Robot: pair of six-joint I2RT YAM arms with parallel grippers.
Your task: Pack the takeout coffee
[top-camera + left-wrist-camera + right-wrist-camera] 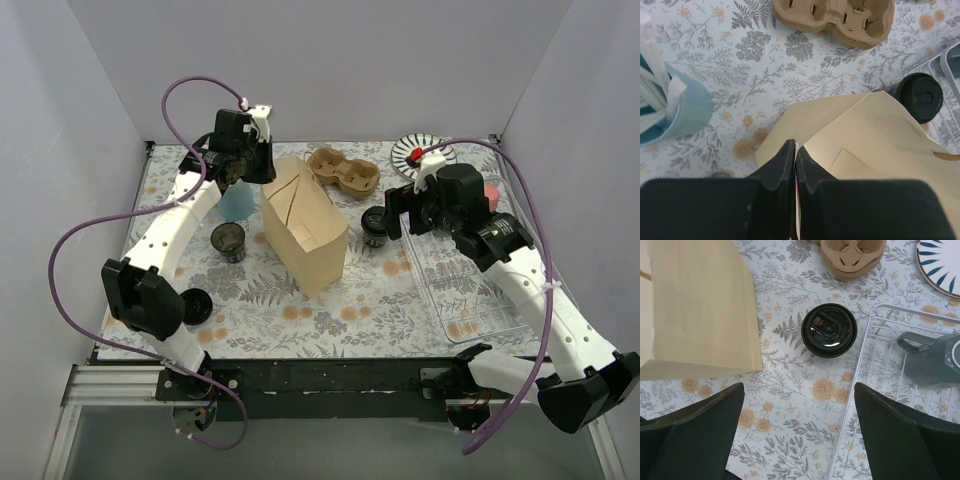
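A lidded dark takeout coffee cup stands right of the tan paper bag. It also shows in the right wrist view and the left wrist view. A second dark cup, without a lid, stands left of the bag. My left gripper is shut on the bag's top edge, at the bag's far left corner. My right gripper is open and empty, above the table just near of the lidded cup and to its right.
A flat black lid lies front left. A blue cup of white utensils stands behind the open cup. A cardboard cup carrier and a plate are at the back. A wire rack with a grey mug is on the right.
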